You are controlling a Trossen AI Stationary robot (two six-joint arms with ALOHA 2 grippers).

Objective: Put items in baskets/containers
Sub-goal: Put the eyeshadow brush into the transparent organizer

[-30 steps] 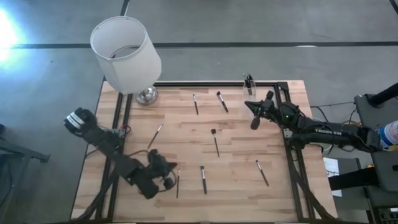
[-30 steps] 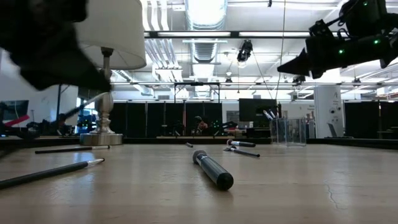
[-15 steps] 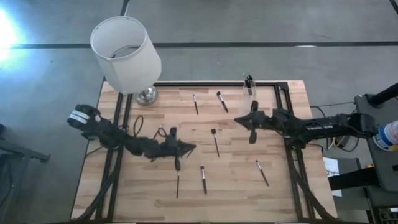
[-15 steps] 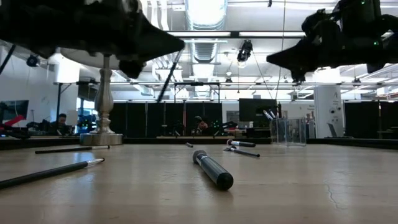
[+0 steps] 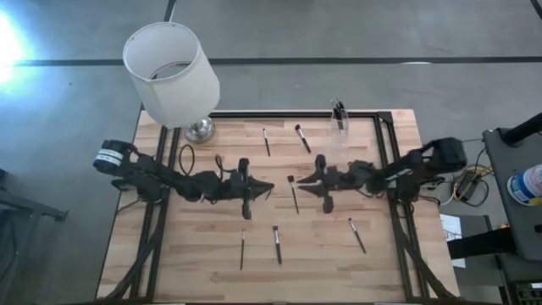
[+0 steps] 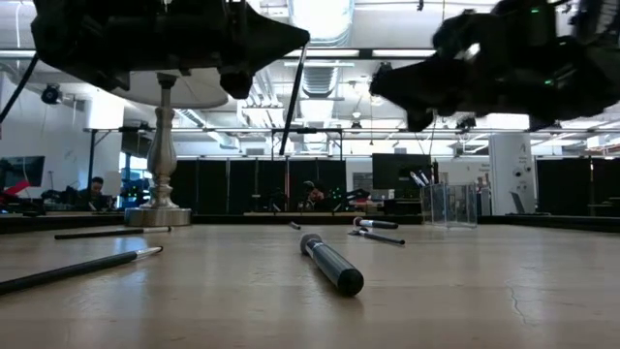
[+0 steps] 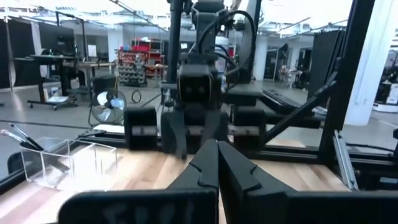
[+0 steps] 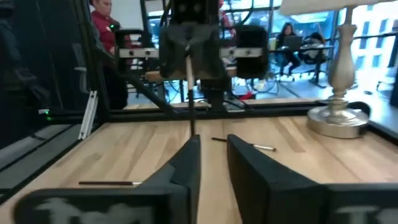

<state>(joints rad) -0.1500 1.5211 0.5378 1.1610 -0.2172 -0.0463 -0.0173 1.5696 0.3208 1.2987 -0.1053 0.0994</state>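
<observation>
Three brushes (image 5: 277, 244) lying flat near the desk's front edge. Mid-desk, left gripper (image 5: 246, 206) pinching a thin brush (image 6: 293, 97) held upright, facing right gripper (image 5: 327, 202), fingers slightly spread, nothing between them. Another brush (image 5: 293, 193) flat between them. Clear cup (image 5: 340, 121) at far right corner, brushes inside. Lamp (image 5: 172, 74) at far left corner.
</observation>
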